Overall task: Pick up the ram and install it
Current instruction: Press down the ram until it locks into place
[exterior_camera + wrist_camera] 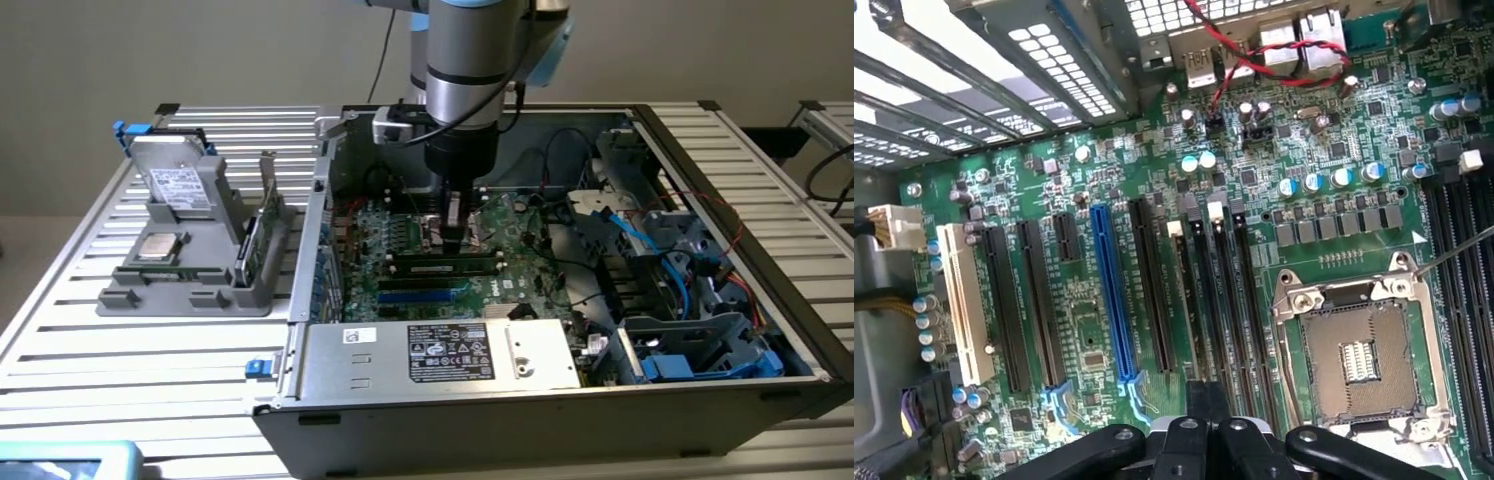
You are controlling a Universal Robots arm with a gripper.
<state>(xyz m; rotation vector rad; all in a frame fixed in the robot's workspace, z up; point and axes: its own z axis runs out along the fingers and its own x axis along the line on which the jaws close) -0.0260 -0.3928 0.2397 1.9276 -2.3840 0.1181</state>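
Claw pressed together over motherboard, nothing pinched

Gripper is held closed just above the ram, which is seen seated in a slot on the motherboard inside the PC case; installation is judged nearly done.

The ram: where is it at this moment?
In the exterior view, the ram lies along the motherboard inside the open computer case, right beneath the gripper.
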